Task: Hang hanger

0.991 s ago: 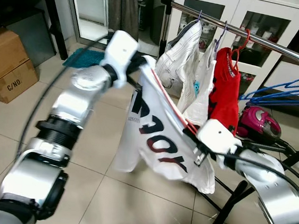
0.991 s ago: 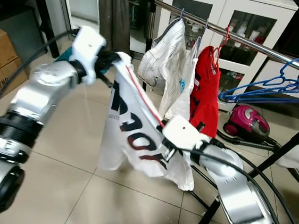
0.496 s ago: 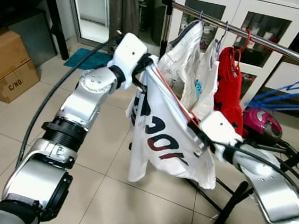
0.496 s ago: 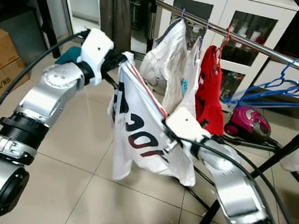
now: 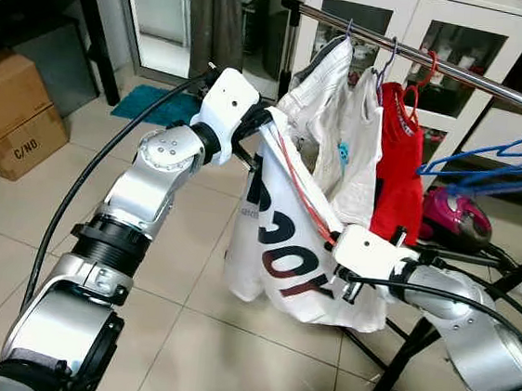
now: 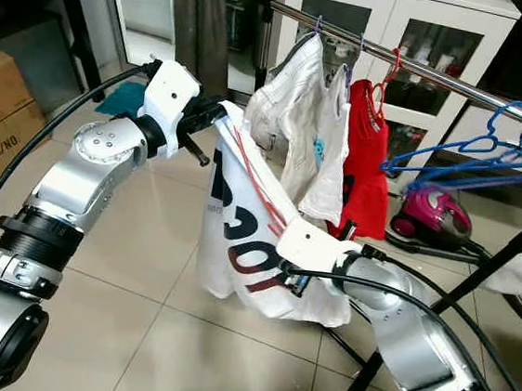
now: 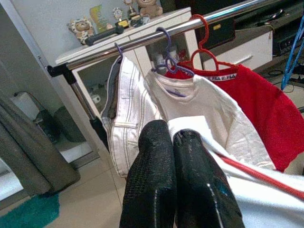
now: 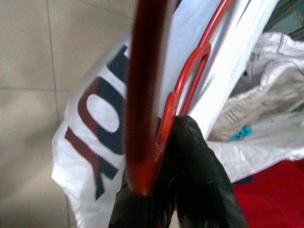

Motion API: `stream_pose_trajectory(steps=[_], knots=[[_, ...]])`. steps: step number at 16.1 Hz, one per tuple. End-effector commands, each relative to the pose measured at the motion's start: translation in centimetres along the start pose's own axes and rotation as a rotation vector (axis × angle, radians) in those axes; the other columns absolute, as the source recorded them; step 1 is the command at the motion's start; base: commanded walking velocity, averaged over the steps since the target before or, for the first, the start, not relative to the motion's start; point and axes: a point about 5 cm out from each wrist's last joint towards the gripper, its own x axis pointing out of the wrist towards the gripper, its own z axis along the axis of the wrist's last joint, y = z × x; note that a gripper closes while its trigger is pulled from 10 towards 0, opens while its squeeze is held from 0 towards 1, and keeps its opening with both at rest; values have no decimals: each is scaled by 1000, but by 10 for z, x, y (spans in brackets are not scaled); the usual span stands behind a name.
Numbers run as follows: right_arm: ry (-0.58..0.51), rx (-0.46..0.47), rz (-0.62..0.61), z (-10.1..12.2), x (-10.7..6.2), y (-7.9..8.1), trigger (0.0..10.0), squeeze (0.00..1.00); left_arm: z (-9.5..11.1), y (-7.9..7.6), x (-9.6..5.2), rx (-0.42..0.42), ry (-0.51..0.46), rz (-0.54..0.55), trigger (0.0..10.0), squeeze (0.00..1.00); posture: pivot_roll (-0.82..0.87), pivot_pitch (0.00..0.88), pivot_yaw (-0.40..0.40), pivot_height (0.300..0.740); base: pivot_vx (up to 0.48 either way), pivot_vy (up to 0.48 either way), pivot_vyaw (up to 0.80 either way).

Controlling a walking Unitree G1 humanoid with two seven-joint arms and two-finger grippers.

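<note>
Red hanger (image 8: 183, 90) carrying a white printed shirt (image 5: 284, 245), held up between two silver arms just in front of a metal rail (image 5: 416, 55) and below its level. Left gripper (image 7: 178, 183) raised at the shirt's upper corner, its black fingers (image 7: 154, 180) pressed together on the white cloth. Right gripper (image 8: 175, 190) lower down, its fingers (image 8: 199, 175) clenched on the red hanger wire.

Already hanging on the rail: white jeans (image 5: 315, 80), a white top (image 5: 361, 136) and a red top (image 5: 399, 145), packed close together near the rail's end; blue hangers (image 5: 498, 160) farther along.

Likely risks, as a judgement: hook missing the rail, since the hanger sits tilted and below it; hook snagging on the crowded garments instead of bare rail; shirt sliding off the slanted hanger if the left grip on the cloth slackens before the hook is seated; hanging cloth catching on the black stand legs (image 5: 413, 352) beneath.

Containers: cardboard box (image 5: 13, 113) on the tiled floor (image 5: 171, 336) well to the left, flaps shut, contents hidden. White glass-door cabinet (image 5: 465, 35) behind the rail, items inside too small to tell. Pink vacuum cleaner (image 5: 453, 216) on the floor beyond the rail.
</note>
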Motion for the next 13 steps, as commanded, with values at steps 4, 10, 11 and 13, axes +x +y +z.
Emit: stream_pose_trajectory(steps=[4,10,11,13], knots=[[231,172,65,-60,-16,21,0,0,24,60,-22,29,-86,243,0,0,4,0,13,740,0,0,0],[157,230,74,-59,-23,25,0,0,12,114,-54,-18,-33,449,0,0,12,0,12,740,0,0,0],[141,227,70,-57,-21,24,0,0,10,116,-57,-18,-29,456,0,0,14,0,12,740,0,0,0],[25,281,1,-38,-16,13,0,0,5,105,-53,-25,-25,385,0,0,18,0,10,740,0,0,0]])
